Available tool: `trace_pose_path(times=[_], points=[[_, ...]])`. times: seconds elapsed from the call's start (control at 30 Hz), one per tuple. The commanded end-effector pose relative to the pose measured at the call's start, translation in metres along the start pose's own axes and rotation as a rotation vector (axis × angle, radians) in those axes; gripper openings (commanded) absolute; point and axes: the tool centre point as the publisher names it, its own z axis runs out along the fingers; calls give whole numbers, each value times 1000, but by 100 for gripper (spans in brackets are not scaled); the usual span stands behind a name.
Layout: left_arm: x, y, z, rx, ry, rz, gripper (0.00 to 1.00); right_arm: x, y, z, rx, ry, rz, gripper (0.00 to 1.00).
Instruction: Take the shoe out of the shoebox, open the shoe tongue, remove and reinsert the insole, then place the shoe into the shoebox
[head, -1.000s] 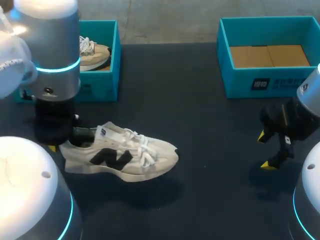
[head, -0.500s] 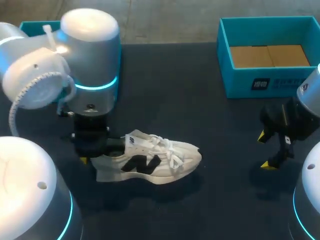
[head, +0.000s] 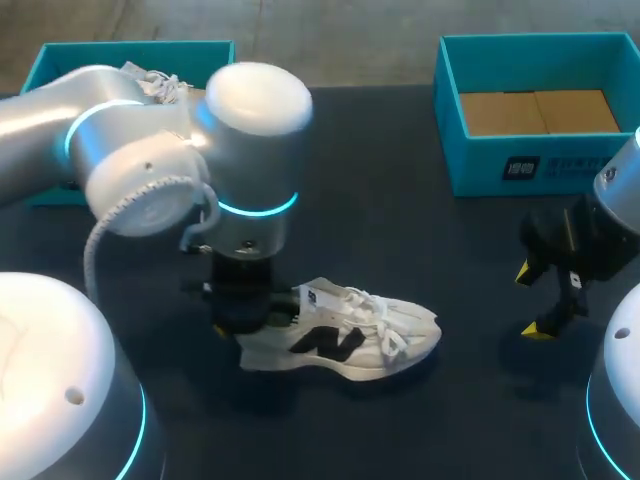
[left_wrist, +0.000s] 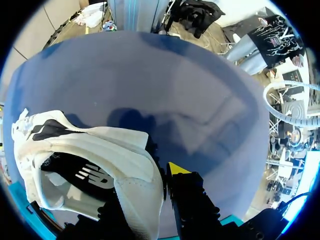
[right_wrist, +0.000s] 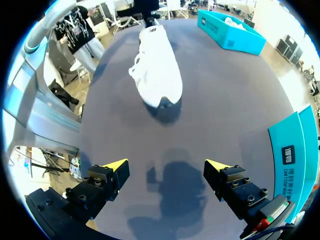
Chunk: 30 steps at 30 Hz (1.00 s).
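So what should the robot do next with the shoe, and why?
Probably lower the shoe onto the table. The left gripper is clamped on its heel, and the right gripper hangs open and empty apart from it, so it could then come over to lift the tongue.

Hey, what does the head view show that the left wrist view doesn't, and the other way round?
Only the head view: the open right gripper, the empty right shoebox, and a second sneaker in the left shoebox. Only the left wrist view: the inside of the white sneaker, with its dark insole, and one yellow fingertip against the heel's outside. Both: the white sneaker held above the dark table.
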Motion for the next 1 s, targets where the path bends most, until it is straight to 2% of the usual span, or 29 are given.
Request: trace_pose_path(times=[0.03, 0.33, 0.63, 1.0], points=[[-24, 3, 9, -4, 26, -3, 0, 2, 0, 0, 0, -3, 0, 100], [-37, 8, 22, 0, 40, 4, 0, 2, 0, 0, 0, -3, 0, 100], [-48, 9, 31, -36, 44, 14, 0, 2, 0, 0, 0, -3, 0, 100], [-51, 16, 34, -48, 44, 21, 0, 2, 0, 0, 0, -3, 0, 100]])
